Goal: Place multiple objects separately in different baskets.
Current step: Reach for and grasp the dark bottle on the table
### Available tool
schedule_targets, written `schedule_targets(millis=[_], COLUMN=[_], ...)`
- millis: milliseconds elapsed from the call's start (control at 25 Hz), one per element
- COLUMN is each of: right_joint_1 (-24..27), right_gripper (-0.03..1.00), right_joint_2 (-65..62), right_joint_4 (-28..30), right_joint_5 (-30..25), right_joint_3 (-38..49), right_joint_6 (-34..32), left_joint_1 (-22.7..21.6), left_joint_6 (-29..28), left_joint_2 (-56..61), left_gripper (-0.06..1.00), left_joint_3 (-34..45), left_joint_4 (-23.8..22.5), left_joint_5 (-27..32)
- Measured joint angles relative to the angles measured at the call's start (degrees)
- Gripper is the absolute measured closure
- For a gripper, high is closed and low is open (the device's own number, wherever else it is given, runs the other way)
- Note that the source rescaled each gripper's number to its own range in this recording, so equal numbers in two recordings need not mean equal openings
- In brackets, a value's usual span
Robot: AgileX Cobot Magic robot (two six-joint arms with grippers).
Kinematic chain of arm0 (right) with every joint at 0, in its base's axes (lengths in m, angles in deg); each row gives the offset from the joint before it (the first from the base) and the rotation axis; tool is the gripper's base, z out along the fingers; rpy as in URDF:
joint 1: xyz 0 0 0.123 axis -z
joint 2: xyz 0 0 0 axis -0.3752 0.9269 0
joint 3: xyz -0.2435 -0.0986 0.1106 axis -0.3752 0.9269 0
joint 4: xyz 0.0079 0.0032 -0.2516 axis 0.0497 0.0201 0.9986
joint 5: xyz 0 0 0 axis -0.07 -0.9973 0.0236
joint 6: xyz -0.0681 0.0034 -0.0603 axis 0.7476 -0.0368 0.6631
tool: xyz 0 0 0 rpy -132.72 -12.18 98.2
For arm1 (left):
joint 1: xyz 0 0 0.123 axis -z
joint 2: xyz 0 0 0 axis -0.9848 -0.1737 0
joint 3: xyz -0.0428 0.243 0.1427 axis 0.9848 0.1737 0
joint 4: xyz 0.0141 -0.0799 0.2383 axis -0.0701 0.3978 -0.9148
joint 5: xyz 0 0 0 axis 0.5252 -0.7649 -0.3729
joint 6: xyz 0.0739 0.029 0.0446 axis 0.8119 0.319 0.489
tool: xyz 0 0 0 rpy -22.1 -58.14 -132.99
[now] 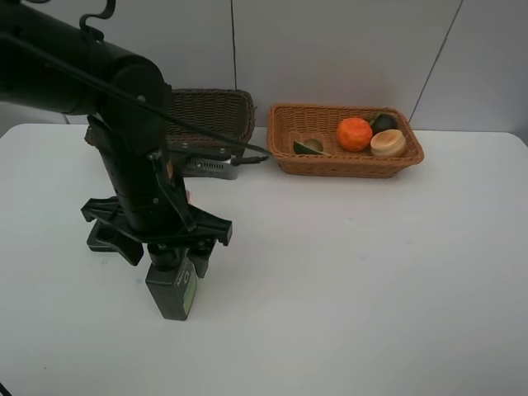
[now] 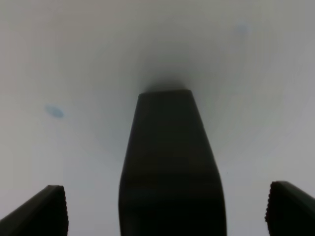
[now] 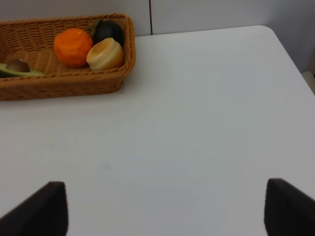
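Left claw (image 2: 167,211) hangs spread wide above the white table (image 1: 371,272), its fingers straddling the dark-green pump bottle (image 1: 172,290) with a gap on each side, and the dark brown basket (image 1: 213,114) sits behind it. Right claw (image 3: 166,209) is wide as well and empty, while the light basket (image 1: 346,163) holds the orange (image 1: 354,134), peach (image 1: 388,143), mangosteen (image 1: 384,123) and avocado half (image 1: 309,147).

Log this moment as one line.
left tool: open, straddling dark-green bottle | right tool: open, over table | light basket: orange, peach, mangosteen, avocado half
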Motion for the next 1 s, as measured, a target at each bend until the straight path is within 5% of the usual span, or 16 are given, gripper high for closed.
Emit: schedule_targets(millis=[520, 600, 680, 720, 1000], right_joint_1=[0.0, 0.0, 0.0, 0.0, 0.0], right_gripper=[-0.03, -0.03, -0.03, -0.03, -0.03], right_joint_2=[0.0, 0.0, 0.0, 0.0, 0.0], right_joint_4=[0.0, 0.0, 0.0, 0.0, 0.0], right_joint_5=[0.0, 0.0, 0.0, 0.0, 0.0], right_joint_3=[0.0, 0.0, 0.0, 0.0, 0.0], right_joint_6=[0.0, 0.0, 0.0, 0.0, 0.0], left_joint_1=[-0.4, -0.4, -0.4, -0.4, -0.4], left_joint_6=[0.5, 0.5, 0.5, 0.6, 0.8], left_joint_2=[-2.4, -2.4, -2.4, -2.4, -2.4], left_gripper=[-0.01, 0.25, 0.80, 0.86, 0.81], left_joint_3=[0.0, 0.0, 0.0, 0.0, 0.0], left_joint_4=[0.8, 1.4, 1.8, 1.8, 1.8], left_joint_5=[-1.7, -1.5, -1.2, -1.1, 0.0])
